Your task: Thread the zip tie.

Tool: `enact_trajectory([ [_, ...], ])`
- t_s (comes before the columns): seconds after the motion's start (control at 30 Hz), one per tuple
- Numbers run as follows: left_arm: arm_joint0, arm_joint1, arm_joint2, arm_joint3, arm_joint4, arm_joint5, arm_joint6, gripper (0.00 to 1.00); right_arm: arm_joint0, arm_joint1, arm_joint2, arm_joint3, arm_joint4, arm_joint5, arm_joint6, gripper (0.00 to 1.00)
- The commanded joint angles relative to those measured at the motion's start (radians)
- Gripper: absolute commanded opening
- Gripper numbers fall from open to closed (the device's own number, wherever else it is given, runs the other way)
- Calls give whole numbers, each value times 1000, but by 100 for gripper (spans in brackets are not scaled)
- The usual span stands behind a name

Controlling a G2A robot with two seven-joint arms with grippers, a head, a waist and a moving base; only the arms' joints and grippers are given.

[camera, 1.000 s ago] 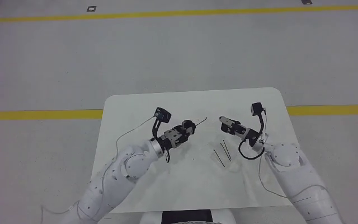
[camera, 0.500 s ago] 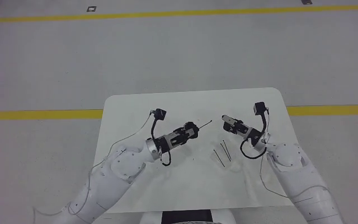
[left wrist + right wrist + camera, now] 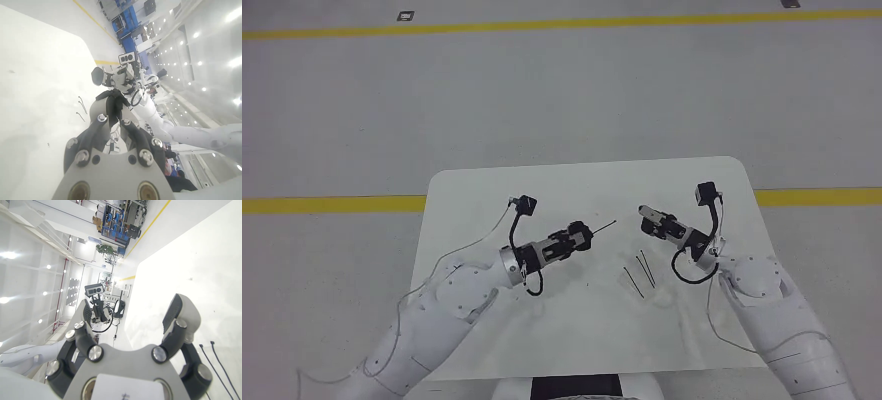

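**Top view.** The left gripper (image 3: 582,234) is held above the middle of the white, smooth, round-cornered counter (image 3: 492,190). Its jaws are closed on a thin black plastic zip tie (image 3: 602,226). The free length of the zip tie juts out straight and slightly raised towards the right gripper (image 3: 644,213), which faces it from near by without touching. This arrangement appears deliberate: one arm presents the tail so that the other can take it. A few spare ties (image 3: 639,270), black and slender, lie flat on the counter between the two arms, nearer the right one.

**Left wrist view.** The left gripper (image 3: 112,98) has grey metal fingers on dark linkages. They are drawn together on a dark strip, judged to be the zip tie, although its head and tail cannot be told apart here. The spare ties (image 3: 81,108) lie beside the fingers on the matte counter, and each ends in a small head.

**Right wrist view.** The right gripper (image 3: 130,313) has its jaws spread wide and holds nothing. The ribbed black pads (image 3: 171,313) face inward and would suit pinching a narrow, slippery strap. The spare ties (image 3: 215,361) lie parallel on the counter close to this gripper.

**Assessment.** Threading has not begun. No loop is formed, and the second grasp is outstanding.
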Motion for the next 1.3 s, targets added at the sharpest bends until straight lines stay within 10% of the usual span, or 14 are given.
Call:
enact_trajectory([
  [0.0, 5, -5, 14, 13, -90, 0, -17, 0, 0, 0, 0, 0, 0, 0, 0, 100],
  [0.23, 16, -14, -39, 89, -435, 0, -263, 0, -3, 6, 35, -16, 43, 0, 168, 100],
  [0.57, 72, -40, -163, 116, -477, 0, -485, 0, 85, -25, 87, 142, 367, 0, 671, 100],
  [0.87, 60, -84, -168, 132, -426, 0, -522, 0, 171, -79, -3, 236, 476, 0, 751, 100],
  [1.27, 49, -86, -143, 133, -420, 16, -502, 0, 174, -83, -55, 250, 561, 60, 751, 100],
])
